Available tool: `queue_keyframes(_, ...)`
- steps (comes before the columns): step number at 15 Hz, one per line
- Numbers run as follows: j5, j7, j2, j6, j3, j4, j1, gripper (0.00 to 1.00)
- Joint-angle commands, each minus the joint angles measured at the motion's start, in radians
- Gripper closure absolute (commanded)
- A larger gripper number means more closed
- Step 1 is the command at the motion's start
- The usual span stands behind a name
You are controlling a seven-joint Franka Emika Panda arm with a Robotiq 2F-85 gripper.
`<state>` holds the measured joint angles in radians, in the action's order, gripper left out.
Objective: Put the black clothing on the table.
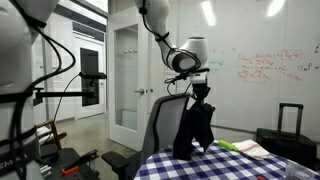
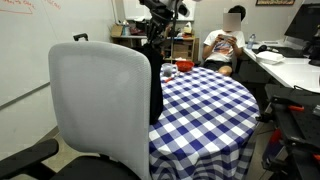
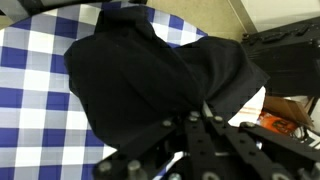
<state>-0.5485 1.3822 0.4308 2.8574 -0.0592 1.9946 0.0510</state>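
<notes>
The black clothing (image 1: 195, 130) hangs limp from my gripper (image 1: 201, 93), which is shut on its top. Its lower end reaches down to the edge of the table (image 1: 230, 166) with the blue-and-white checkered cloth. In an exterior view the clothing (image 2: 154, 60) hangs beside the chair back, over the table (image 2: 205, 100). In the wrist view the black clothing (image 3: 150, 70) spreads below my gripper (image 3: 203, 112), covering much of the checkered table (image 3: 35, 80). The fingers pinch a bunched fold of the fabric.
A grey-backed office chair (image 1: 162, 125) stands against the table; its pale back fills the foreground (image 2: 100, 105). A black suitcase (image 1: 285, 135) stands behind. A person (image 2: 225, 45) sits beyond the table. A folded towel and a green item (image 1: 245, 148) lie on the cloth.
</notes>
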Motion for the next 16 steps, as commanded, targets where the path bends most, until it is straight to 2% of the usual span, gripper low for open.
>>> queue_keyframes(1, -0.083, 0.013, -0.11, 0.11, 0.006, 0.182, 0.028, 0.99)
queue_keyframes(8, -0.256, 0.014, -0.22, 0.315, -0.019, 0.419, 0.097, 0.99)
queue_keyframes(9, -0.281, 0.016, -0.246, 0.34, -0.024, 0.455, 0.108, 0.71)
queue_keyframes(11, -0.32, 0.009, -0.285, 0.38, -0.023, 0.496, 0.133, 0.65)
queue_keyframes(14, -0.342, 0.001, -0.35, 0.427, -0.022, 0.543, 0.155, 0.41)
queue_keyframes(15, -0.348, -0.007, -0.371, 0.428, -0.058, 0.553, 0.126, 0.34)
queue_keyframes(16, -0.351, -0.008, -0.392, 0.436, -0.061, 0.564, 0.126, 0.27)
